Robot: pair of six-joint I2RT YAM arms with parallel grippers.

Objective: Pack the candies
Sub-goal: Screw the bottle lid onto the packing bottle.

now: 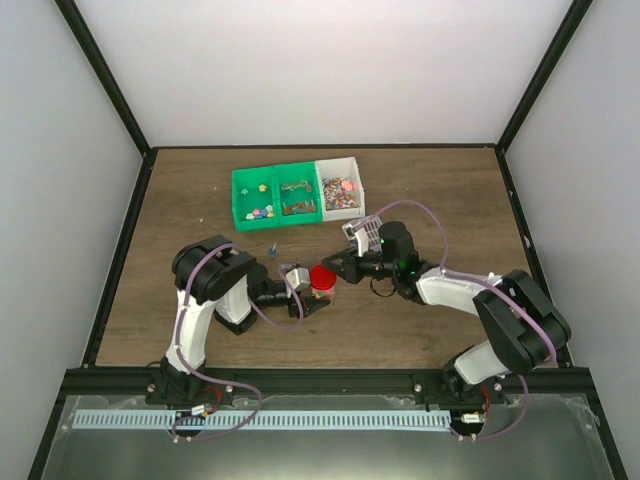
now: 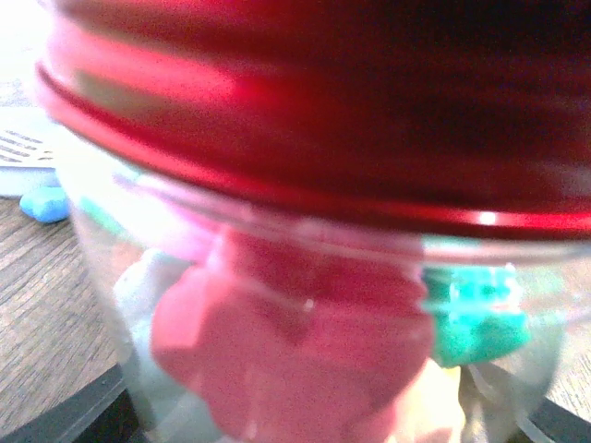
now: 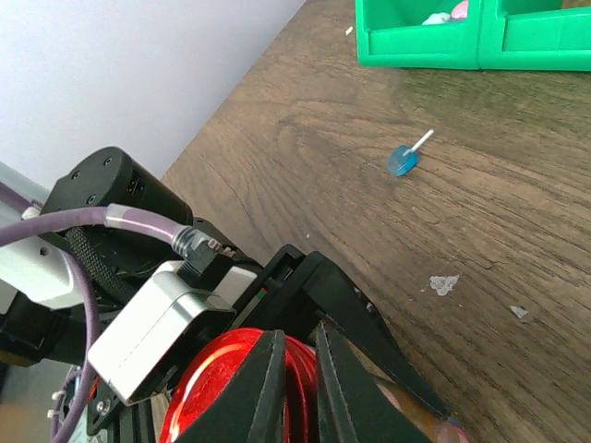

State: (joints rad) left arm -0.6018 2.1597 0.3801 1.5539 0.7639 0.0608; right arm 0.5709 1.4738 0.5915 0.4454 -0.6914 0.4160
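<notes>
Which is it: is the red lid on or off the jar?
On: the red lid caps the clear jar, with candies visible beneath.

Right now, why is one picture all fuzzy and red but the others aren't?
Left wrist view: the jar sits so close to the lens that its red lid and the candies inside blur, with a bright glint on the lid's rim. Right wrist view: the wood table and a blue sweet on a stick look sharp. Top view: soft, even light, everything tiny.

This looks like a robot lab cell: plain white panel walls (image 1: 300, 60) and a black metal frame (image 1: 107, 75) enclose a brown wooden table (image 1: 450, 200).
</notes>
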